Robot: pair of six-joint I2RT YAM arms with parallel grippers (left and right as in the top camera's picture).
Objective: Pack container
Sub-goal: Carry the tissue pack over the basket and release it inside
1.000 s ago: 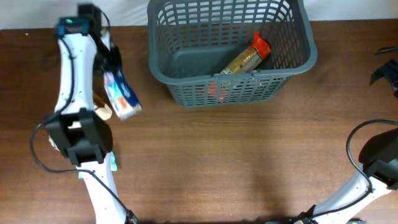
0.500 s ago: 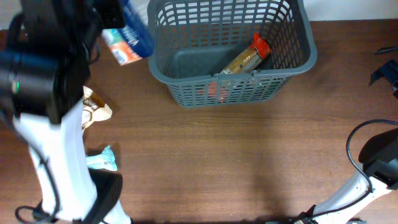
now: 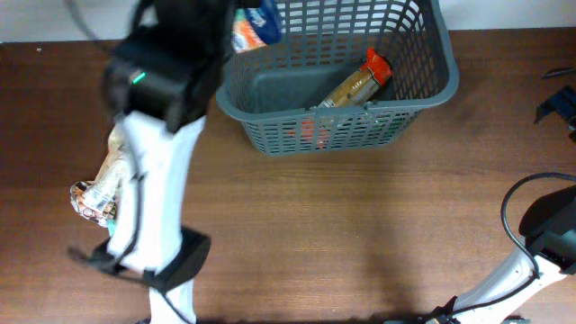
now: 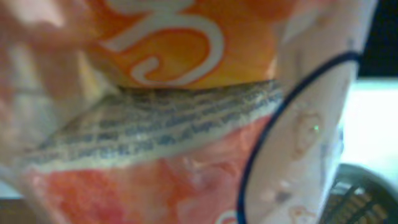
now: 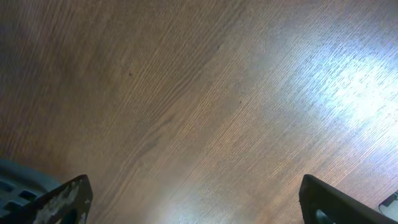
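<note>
overhead: the basket (image 3: 342,133) stood on the bench (image 3: 360,225) at its far edge, about centre. a gold, red-capped bottle (image 3: 354,85) lay slantwise on the basket floor, towards the right wall. the left arm (image 3: 157,180) reached to the basket's far left corner. the left tool (image 3: 241,27) was clamped on a blue, white and orange pouch (image 3: 255,24), which was raised over the rim there; this area was blurred. a crumpled packet (image 3: 97,184) lay on the bench well left of the basket. the right arm (image 3: 540,238) sat at the near right corner.

left wrist: the pouch filled the view and hid the fingers. some basket lattice showed at lower right.

right wrist: the right tool (image 5: 193,194) was spread wide, with only bench wood between its fingers.
</note>
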